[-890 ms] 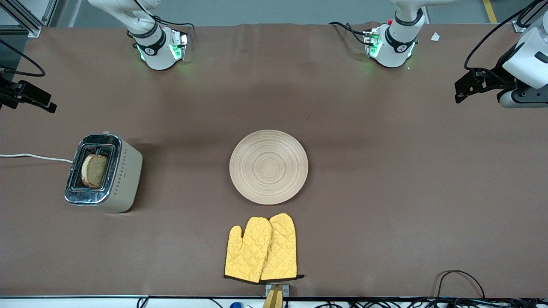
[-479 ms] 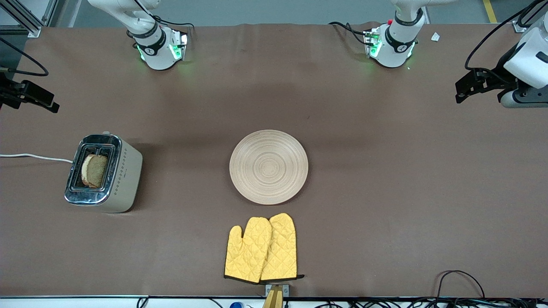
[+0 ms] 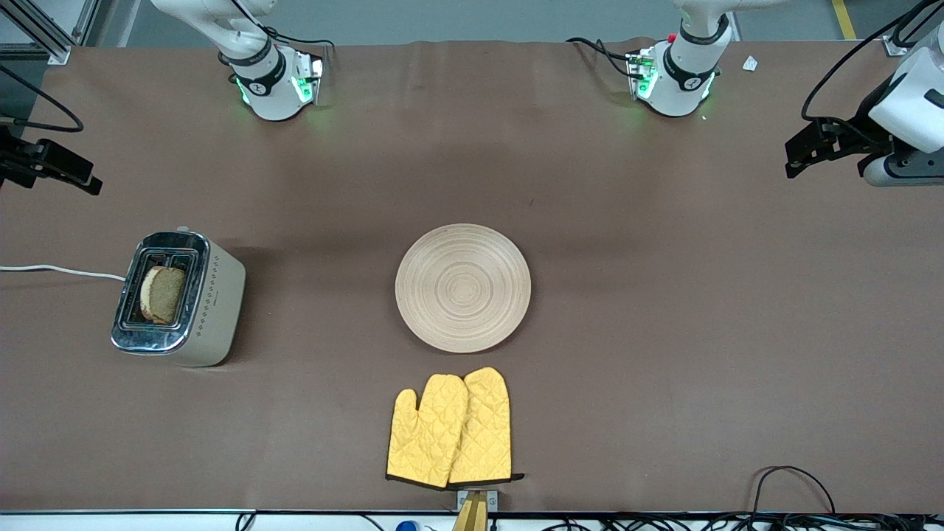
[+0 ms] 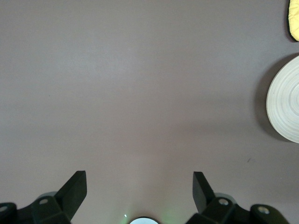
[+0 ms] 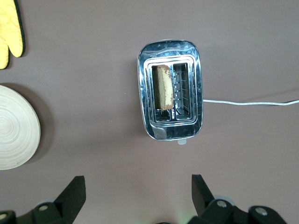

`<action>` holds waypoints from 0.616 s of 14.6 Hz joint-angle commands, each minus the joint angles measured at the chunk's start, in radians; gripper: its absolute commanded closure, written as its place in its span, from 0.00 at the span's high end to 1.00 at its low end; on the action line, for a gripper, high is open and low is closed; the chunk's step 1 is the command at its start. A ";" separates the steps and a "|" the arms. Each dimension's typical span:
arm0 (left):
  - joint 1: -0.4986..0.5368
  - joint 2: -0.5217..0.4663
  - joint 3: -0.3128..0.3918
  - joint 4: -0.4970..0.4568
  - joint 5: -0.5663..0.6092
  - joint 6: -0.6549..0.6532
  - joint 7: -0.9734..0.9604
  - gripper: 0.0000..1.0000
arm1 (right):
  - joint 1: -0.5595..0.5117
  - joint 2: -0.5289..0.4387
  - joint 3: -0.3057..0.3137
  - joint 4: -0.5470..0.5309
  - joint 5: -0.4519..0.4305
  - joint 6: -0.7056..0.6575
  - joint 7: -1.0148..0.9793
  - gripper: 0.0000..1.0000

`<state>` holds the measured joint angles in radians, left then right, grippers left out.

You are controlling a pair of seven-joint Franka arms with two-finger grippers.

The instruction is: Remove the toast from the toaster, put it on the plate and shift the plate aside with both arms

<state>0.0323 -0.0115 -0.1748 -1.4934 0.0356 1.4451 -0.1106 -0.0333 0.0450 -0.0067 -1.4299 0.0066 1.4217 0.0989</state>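
**One toast in the toaster, one plate mid-table, both grippers up and empty**

Quick count of what's on the table [image 3: 664, 332]: one toaster [image 3: 179, 297], one slice of toast [image 3: 163, 295], one plate [image 3: 462, 287], and two yellow oven mitts [image 3: 450, 430].

The toast stands upright in one of the toaster's two slots, and the slot beside it is empty. The right wrist view looks straight down on it, with the toast [image 5: 164, 87] sticking up out of the chrome top of the toaster [image 5: 170, 88]. The toaster sits toward the right arm's end of the table, with a white cord [image 3: 59, 271] running off its long side to the table edge.

The plate lies flat around the middle of the table, bare wood with ring grooves, nothing on it. The two mitts lie side by side, overlapping a bit, nearer the front camera than the plate and just apart from it.

The right gripper [image 5: 135, 189] hangs in the air over bare table beside the toaster, fingers spread wide, holding nothing. The left gripper [image 4: 140, 186] is also up, over bare cloth toward the left arm's end, well away from the plate [image 4: 286, 100], fingers wide apart and empty too. A corner of one mitt [image 4: 294, 21] shows at the edge of that view.
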 commanded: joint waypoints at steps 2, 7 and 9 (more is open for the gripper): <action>0.008 -0.004 0.000 0.007 -0.014 -0.008 0.017 1.00 | -0.027 0.119 0.001 -0.017 0.018 0.063 -0.015 1.00; 0.009 0.004 0.003 0.007 -0.014 -0.008 0.017 1.00 | -0.031 0.320 0.001 -0.020 0.016 0.203 -0.028 1.00; 0.009 0.004 0.005 0.007 -0.014 -0.008 0.018 1.00 | -0.050 0.366 0.001 -0.026 0.016 0.247 -0.073 1.00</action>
<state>0.0346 -0.0084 -0.1709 -1.4944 0.0356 1.4451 -0.1105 -0.0530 0.3804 -0.0122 -1.4644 0.0070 1.6491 0.0731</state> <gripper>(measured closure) 0.000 0.000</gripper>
